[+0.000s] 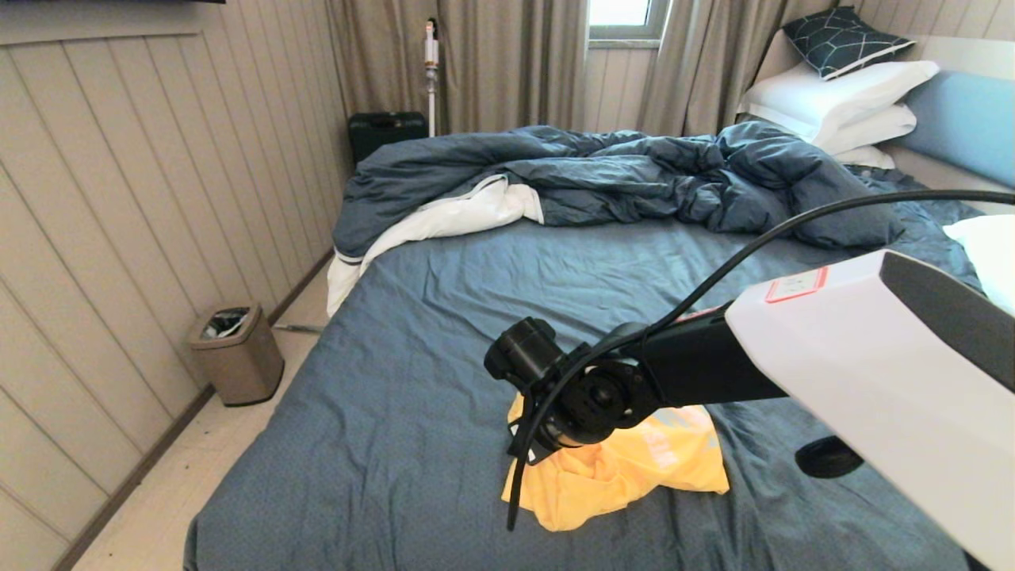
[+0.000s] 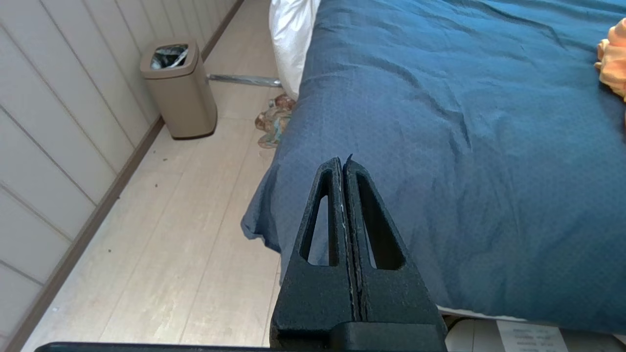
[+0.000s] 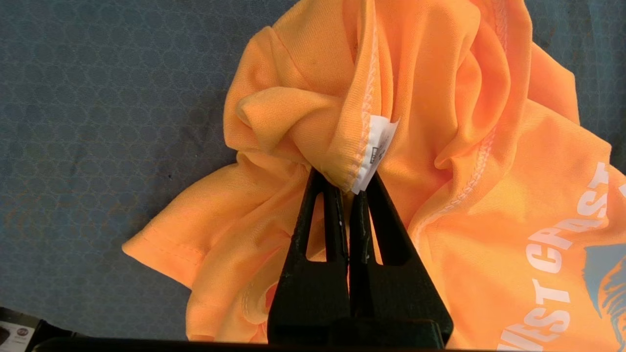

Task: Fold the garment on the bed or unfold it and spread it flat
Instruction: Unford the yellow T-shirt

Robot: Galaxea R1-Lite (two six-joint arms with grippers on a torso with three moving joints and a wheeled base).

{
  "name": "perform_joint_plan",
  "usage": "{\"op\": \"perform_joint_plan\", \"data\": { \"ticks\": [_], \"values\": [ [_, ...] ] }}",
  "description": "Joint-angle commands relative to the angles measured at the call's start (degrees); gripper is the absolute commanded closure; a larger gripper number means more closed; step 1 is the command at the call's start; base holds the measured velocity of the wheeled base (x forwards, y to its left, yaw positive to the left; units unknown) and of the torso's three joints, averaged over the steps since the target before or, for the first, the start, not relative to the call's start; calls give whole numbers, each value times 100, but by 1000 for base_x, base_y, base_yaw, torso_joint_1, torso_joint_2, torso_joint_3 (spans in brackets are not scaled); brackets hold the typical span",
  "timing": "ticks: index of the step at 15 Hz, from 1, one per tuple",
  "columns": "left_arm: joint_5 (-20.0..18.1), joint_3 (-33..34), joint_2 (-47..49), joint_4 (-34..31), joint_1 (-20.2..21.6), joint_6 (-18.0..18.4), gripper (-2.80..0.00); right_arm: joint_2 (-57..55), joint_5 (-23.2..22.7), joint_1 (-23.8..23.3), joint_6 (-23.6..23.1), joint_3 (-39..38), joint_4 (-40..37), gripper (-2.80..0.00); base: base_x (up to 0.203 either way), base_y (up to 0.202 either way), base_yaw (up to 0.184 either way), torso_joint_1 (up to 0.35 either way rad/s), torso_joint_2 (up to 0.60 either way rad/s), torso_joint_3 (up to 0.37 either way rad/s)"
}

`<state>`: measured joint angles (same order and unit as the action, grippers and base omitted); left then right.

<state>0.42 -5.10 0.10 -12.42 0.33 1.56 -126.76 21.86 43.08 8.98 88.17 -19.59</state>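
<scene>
Right gripper is pinching the crumpled orange T-shirt's seam at six o'clock on the bed, left gripper idling pressed together.

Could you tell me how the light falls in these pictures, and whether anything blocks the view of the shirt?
Head view: daylight enters at the window; the right arm hides much of the garment. Right wrist view: the garment is evenly lit, its folds softly shaded, the right gripper pinching a seam. Left wrist view: even light, the left gripper sharp against the bed.
</scene>
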Motion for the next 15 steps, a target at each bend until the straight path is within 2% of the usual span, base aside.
{"op": "perform_joint_plan", "data": {
  "ticks": [1, 5, 7, 9, 13, 15],
  "values": [
    [2, 17, -1, 38, 2, -7, 0, 27, 18, -19, 16, -2, -10, 0, 0, 0, 0, 0, 0, 0],
    [93, -181, 67, 1, 6, -15, 0, 54, 11, -133, 16, -2, 17, 0, 0, 0, 0, 0, 0, 0],
    [152, -785, 764, 12, 4, -146, 0, 199, 11, -144, 16, -19, 8, 0, 0, 0, 0, 0, 0, 0],
    [87, -1347, 2069, 92, -10, -337, 0, 334, 11, -212, 16, -19, -17, 0, 0, 0, 0, 0, 0, 0],
    [-853, -2022, 4938, 815, -103, -456, 0, 310, -1, -213, 16, -46, -3, 0, 0, 0, 0, 0, 0, 0],
    [-1258, -2212, 5953, 1310, -363, -484, 0, 222, -39, -174, 16, -1, 24, 0, 0, 0, 0, 0, 0, 0]
  ]
}}
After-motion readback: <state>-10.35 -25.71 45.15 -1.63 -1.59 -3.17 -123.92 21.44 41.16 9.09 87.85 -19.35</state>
